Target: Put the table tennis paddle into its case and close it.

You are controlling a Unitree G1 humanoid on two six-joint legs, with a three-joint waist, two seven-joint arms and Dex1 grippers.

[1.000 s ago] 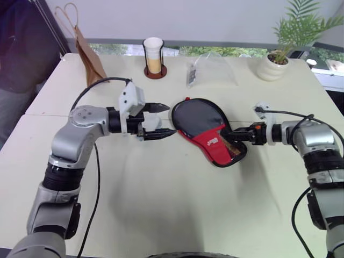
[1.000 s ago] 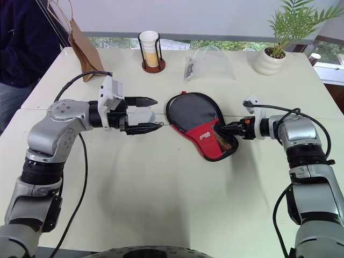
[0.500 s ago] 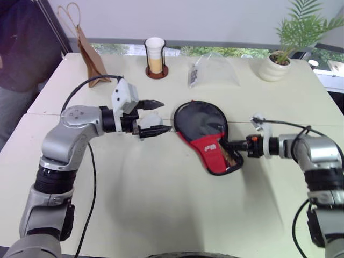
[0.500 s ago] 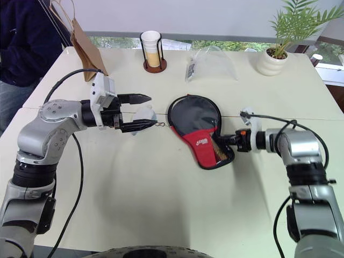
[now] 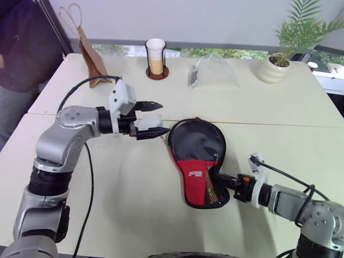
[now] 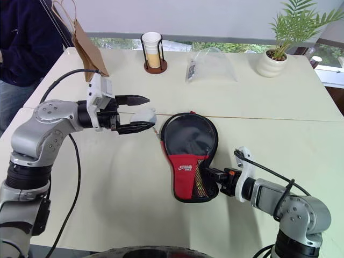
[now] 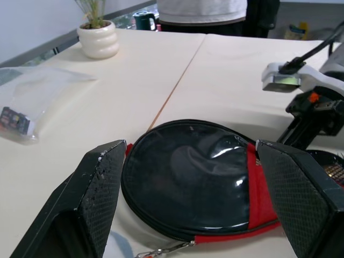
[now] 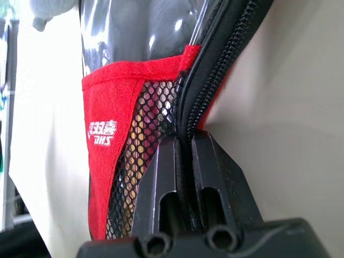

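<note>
The case (image 5: pixel 196 146), a black paddle-shaped zip cover with a red panel, white logo and mesh pocket, lies flat on the table. Its round end is farther away and its narrow end points toward the near edge. My right gripper (image 5: pixel 219 177) is shut on the zipped rim (image 8: pixel 185 123) at the narrow end, beside the mesh. My left gripper (image 5: pixel 163 116) is open and hovers just left of the round end, whose glossy face (image 7: pixel 188 177) lies ahead of its fingers. A zip pull (image 6: pixel 156 129) dangles near its lower finger. The table tennis paddle is in the case, its handle showing through the mesh.
Along the far side stand a brown paper bag (image 5: pixel 89 49), a cup in a holder (image 5: pixel 155 56), a clear plastic bag (image 5: pixel 212 70) and a potted plant (image 5: pixel 279 59). A person (image 5: pixel 21 48) stands at the far left corner.
My right gripper has pulled back toward the near edge, dragging the case with it and swinging its narrow end toward me. The left gripper has stayed in place, still open.
</note>
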